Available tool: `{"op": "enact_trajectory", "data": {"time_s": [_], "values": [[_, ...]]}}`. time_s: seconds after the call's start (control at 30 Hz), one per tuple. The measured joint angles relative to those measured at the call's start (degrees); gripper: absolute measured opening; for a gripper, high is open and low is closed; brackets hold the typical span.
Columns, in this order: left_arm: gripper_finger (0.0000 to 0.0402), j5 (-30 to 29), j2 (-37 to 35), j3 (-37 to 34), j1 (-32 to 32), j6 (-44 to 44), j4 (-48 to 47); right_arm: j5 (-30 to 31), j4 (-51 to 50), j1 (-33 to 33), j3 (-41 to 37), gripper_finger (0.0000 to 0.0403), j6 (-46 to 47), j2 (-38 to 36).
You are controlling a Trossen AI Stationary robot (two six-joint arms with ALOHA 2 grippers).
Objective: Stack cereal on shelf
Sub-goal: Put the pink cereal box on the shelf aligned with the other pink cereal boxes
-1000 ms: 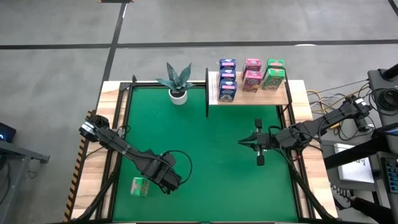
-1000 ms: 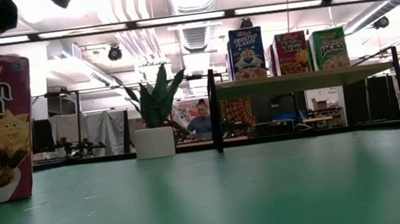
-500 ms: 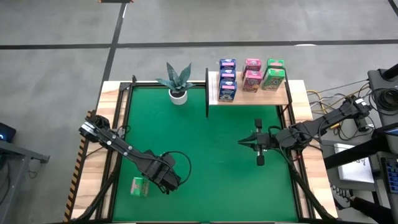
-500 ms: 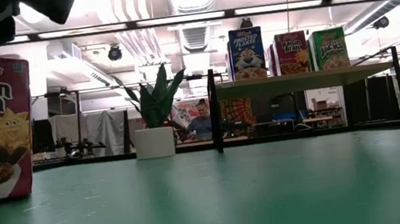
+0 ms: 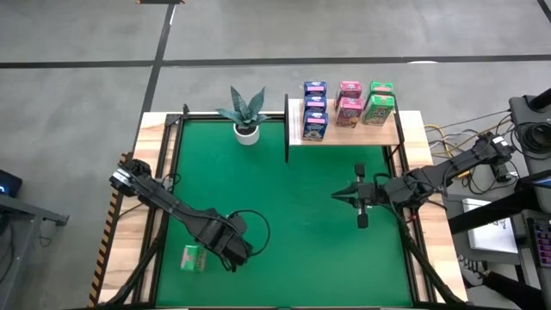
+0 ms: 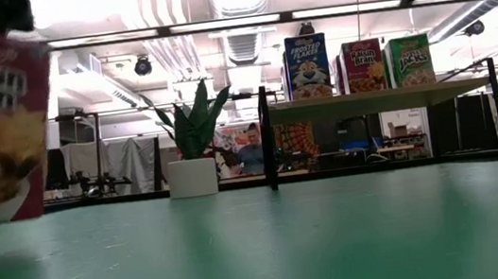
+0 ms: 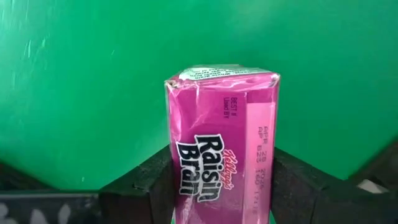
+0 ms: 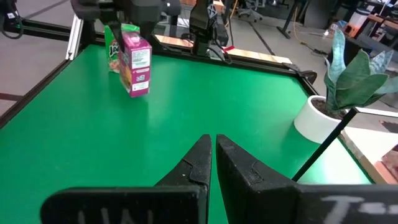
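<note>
The left gripper, low and left of centre in the overhead frame, is clamped on a pink Raisin Bran box; its dark fingers press both sides of the carton, which sits upright between them. In the table-level picture the box fills the upper left and appears raised clear of the green mat, slightly tilted. A green cereal box lies on the mat just beside that gripper, at lower left in the overhead frame.

The shelf, a light-wood board at upper right of the overhead view, already carries a row of blue boxes, pink boxes and green boxes. A potted plant stands to its left, near the black upright.

The right gripper hangs over the right-centre of the mat with its fingers pressed together and holding nothing.

The carry to the shelf looks like the risky part. The grip is near the top of a glossy wrapped carton, so it could pivot or slip mid-swing. The path crosses toward the plant and the shelf's black post, either of which the box might clip. A hard landing could also topple the boxes already stacked.
</note>
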Motion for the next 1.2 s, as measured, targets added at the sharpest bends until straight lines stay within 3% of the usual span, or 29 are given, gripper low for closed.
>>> {"op": "enact_trajectory", "data": {"time_s": [0.37, 0.73, 0.93, 1.2], "values": [[0.0184, -9.3, 0.0, 14.1, 7.4, 20.4, 1.2, 0.0, -4.6, 0.0, 0.0, 0.0013, -2.6, -9.5], [0.0184, -9.5, 0.1, 24.6, 20.4, 47.5, 12.1, -0.1, -4.6, 0.0, 0.0, 0.0013, -8.4, -16.1], [0.0184, -9.5, 0.1, 27.7, 25.7, 58.1, 16.8, -1.5, -4.4, 0.0, 0.0, 0.0013, -8.0, -17.6], [0.0184, -9.4, 0.1, 25.7, 26.8, 66.1, 23.2, 4.9, -7.8, 0.0, 2.9, 0.0013, -2.8, -15.5]]}}
